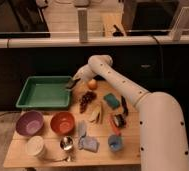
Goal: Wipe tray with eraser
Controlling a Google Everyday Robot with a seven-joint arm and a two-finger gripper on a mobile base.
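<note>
Noted gripper (74, 82) over right rim of tray (43, 105), clamped shut on eraser (69, 86), a dark block tilted toward the tray floor. Found tray just left of gripper, on desk (130, 146). Logged orange fruit (92, 84) just right of gripper, dark grapes (86, 100) near, below-right, and teal sponge (110, 101) farther right. Logged purple bowl (30, 123) and orange bowl (63, 122) below, side by side.
</note>
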